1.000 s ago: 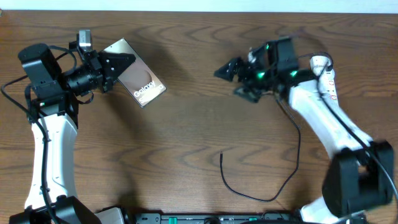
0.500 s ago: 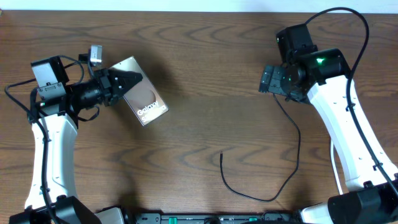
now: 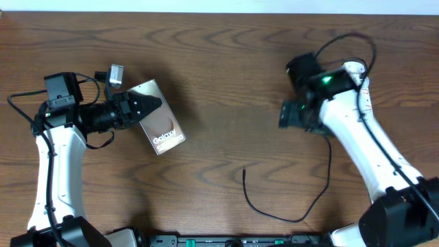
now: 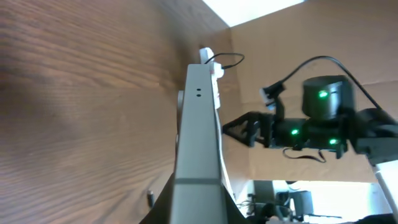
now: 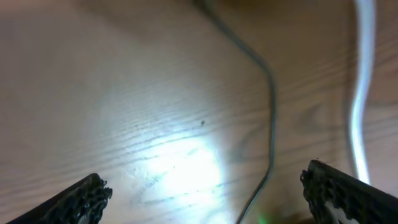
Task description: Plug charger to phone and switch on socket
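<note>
1 phone (image 3: 162, 121), left side, reads "Galaxy" | 1 charger (image 3: 288, 217), loose on table (image 3: 212, 62) near front | 1 socket (image 3: 363, 89), right side, partly hidden | left gripper (image 3: 146, 107) squeezes phone | right gripper (image 3: 289, 115) wide apart, holds nothing

Overhead straight down, wrist views close — all share the table (image 3: 226, 62)

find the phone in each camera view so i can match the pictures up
Overhead: the phone is left of centre, gripped by the left gripper.
Left wrist: edge-on, running up the middle of the picture.
Right wrist: not in it.
Shared landmark: the wood-grain table, in all three.
</note>
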### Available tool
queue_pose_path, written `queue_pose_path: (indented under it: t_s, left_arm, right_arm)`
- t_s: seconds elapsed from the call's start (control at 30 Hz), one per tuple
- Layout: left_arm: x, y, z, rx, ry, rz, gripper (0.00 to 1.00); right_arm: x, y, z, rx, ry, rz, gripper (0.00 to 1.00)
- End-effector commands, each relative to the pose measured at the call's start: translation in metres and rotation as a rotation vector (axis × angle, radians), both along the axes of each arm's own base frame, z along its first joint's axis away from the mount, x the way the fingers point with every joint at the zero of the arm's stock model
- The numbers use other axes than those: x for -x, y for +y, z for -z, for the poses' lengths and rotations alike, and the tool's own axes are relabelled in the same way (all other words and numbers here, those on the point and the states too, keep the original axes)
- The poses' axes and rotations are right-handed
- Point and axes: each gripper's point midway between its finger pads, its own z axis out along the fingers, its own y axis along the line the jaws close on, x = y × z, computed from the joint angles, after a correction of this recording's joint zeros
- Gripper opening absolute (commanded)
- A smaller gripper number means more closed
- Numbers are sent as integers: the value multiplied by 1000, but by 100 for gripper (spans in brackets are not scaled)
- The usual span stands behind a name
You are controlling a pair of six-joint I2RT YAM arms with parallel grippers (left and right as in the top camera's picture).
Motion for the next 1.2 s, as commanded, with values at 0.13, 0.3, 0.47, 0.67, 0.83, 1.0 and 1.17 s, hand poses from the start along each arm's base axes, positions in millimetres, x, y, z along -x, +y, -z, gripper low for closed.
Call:
queue_pose_path:
  t_s: [0.13,0.3,0.47,0.67,0.83,1.0,1.17]
  left_arm:
    - [17,-6,4,-51,-66,77,7]
    - [24,-2,17,-117,-20,79,7]
    - [24,1,23,-150,-8,73,7]
    - [23,21,38,-242,40,18,7]
    - [22,43,39,-232,69,-60,7]
    - [23,51,39,-230,77,-85,7]
    - [23,51,39,-230,77,-85,7]
  right_arm:
    - [45,53,56,-70,78,-24,95]
    - [66,87,64,-75,62,-55,93]
    - [77,108,64,-86,41,-70,93]
    - [93,125,74,-91,31,-96,92]
    - [99,132,92,-133,26,-101,89]
    - [106,137,103,-163,31,-119,88]
    - [112,143,111,-180,23,-149,87]
